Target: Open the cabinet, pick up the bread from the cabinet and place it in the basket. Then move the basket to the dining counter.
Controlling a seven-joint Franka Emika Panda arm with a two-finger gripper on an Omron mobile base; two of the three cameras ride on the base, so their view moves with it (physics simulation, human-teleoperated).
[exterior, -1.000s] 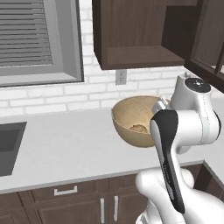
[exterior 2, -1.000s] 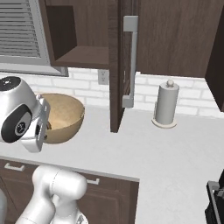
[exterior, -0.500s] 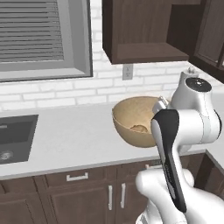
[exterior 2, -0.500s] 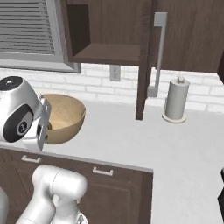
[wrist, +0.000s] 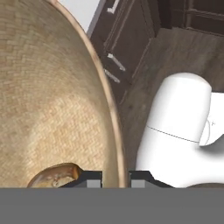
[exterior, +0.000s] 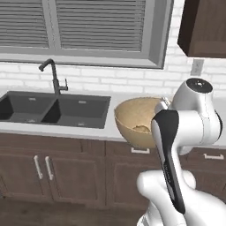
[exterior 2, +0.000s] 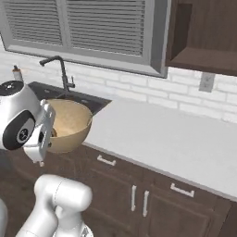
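Basket with bread stays gripped at its rim by the hand; sink now alongside.

We see a white worktop running under the window, over dark brown base cabinets with short silver handles. A dark double sink is set into it, with a dark tap behind. A wooden floor lies below the cabinets.

Both base views share the basket; hand view looks close inside.
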